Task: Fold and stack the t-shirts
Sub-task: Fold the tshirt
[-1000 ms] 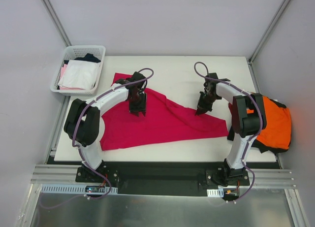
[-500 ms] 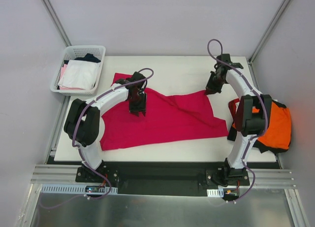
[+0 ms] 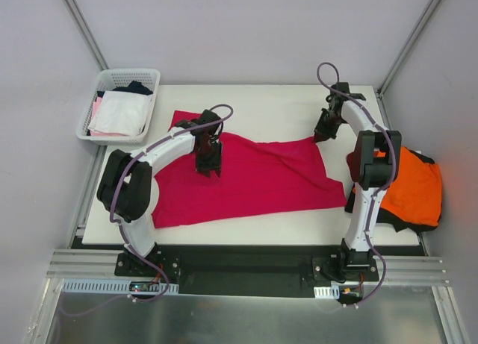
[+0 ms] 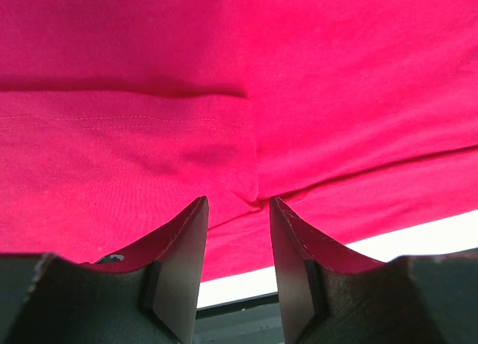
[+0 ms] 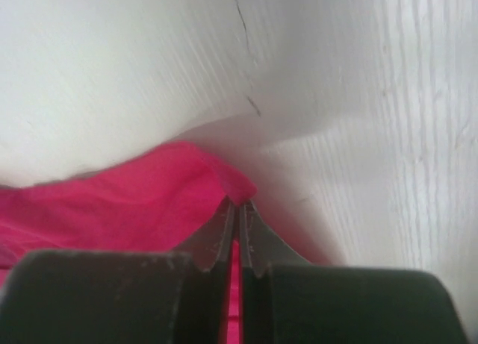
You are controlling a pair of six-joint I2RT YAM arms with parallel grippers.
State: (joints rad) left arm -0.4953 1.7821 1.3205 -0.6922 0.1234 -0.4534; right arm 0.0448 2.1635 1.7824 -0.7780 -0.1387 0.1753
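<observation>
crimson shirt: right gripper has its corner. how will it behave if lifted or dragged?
Likely floppy: the crimson t-shirt lies wrinkled and is drawn to a point where the right gripper pinches its corner. Probably light, since that thin pinch tents the cloth. Dragging may bunch it, as most of it rests flat on the table.

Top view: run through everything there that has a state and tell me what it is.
Magenta shirt: unfolded, flat but wrinkled, far right corner pinched.
Orange shirt: crumpled, off to the right.
Black shirt: bunched under the orange one.
Basket: upright, clothes inside.
Left gripper: jaws apart, tips at the magenta shirt.
Right gripper: shut on the magenta shirt's corner.
</observation>
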